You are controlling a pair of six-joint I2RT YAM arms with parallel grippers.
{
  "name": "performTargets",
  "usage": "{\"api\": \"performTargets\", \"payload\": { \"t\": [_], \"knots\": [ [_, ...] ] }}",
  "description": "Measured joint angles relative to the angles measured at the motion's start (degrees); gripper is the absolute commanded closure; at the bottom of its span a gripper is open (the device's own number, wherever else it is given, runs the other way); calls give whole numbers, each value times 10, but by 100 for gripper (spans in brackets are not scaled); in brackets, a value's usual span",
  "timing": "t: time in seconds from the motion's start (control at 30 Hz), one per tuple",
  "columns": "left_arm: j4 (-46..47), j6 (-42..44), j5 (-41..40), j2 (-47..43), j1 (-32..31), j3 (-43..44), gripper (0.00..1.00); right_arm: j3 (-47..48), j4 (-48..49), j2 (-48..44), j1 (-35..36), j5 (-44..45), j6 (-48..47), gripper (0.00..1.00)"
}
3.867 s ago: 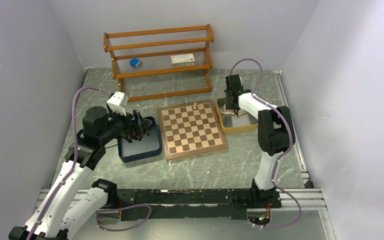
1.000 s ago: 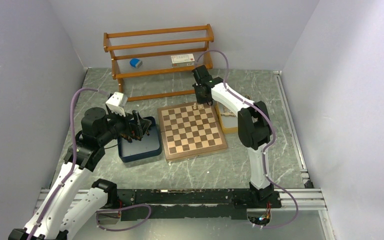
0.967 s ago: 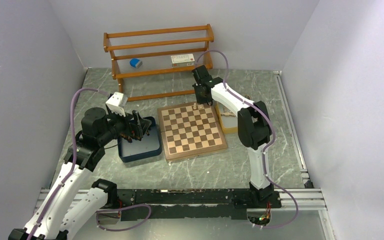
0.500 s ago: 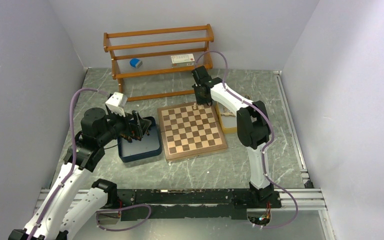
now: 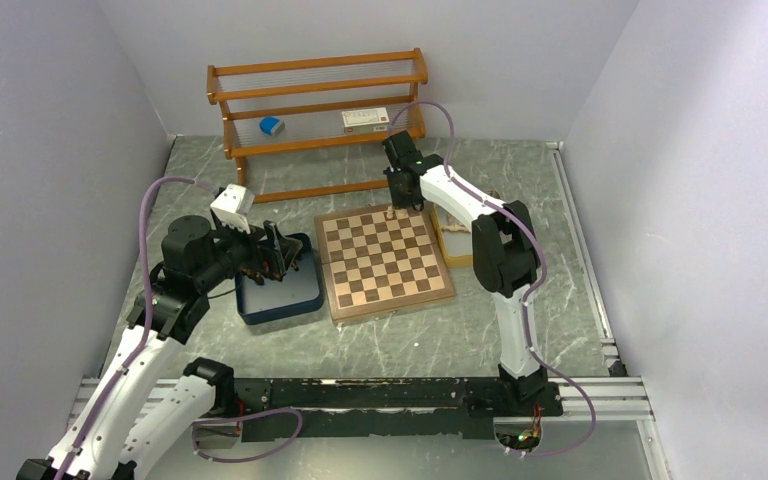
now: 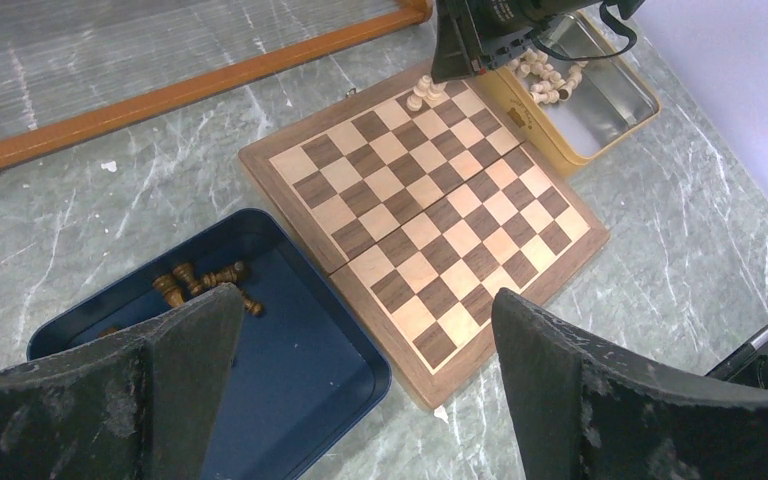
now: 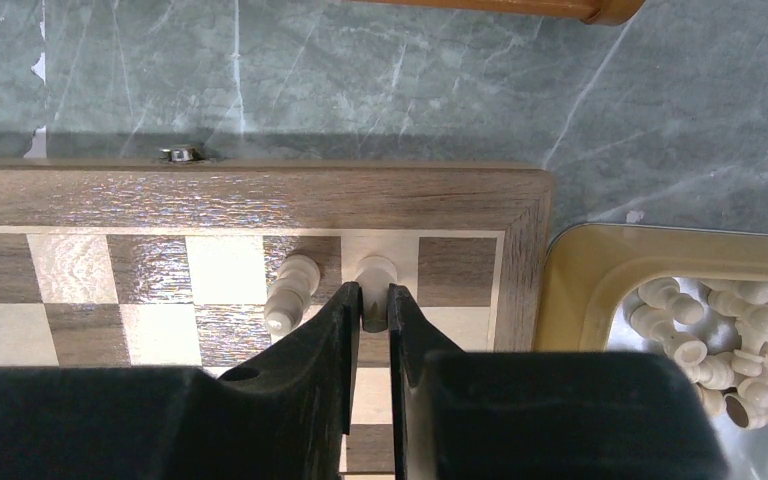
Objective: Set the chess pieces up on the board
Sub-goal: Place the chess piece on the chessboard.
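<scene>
The wooden chessboard lies mid-table. My right gripper is shut on a cream chess piece and holds it on the second square from the right of the board's far row. Another cream piece stands on the square to its left; both show in the left wrist view. More cream pieces lie in the yellow tray. Dark brown pieces lie in the navy tray. My left gripper is open and empty above the navy tray.
A wooden rack stands against the back wall with a blue object and a white box on its shelf. The yellow tray sits right of the board, the navy tray left of it.
Since 3.9 s ago my right gripper moved from the yellow tray to the board's far right corner. In the last second it has barely moved. The left arm is still.
</scene>
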Motion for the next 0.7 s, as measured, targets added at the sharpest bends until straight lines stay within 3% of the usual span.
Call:
{"api": "performTargets", "payload": {
  "t": [0.4,0.7],
  "knots": [
    [0,0,-1,0,0,0,1,0,1,0,0,0,0,80],
    [0,0,-1,-2,0,0,1,1,-3,10,0,-1,1,69]
  ]
}}
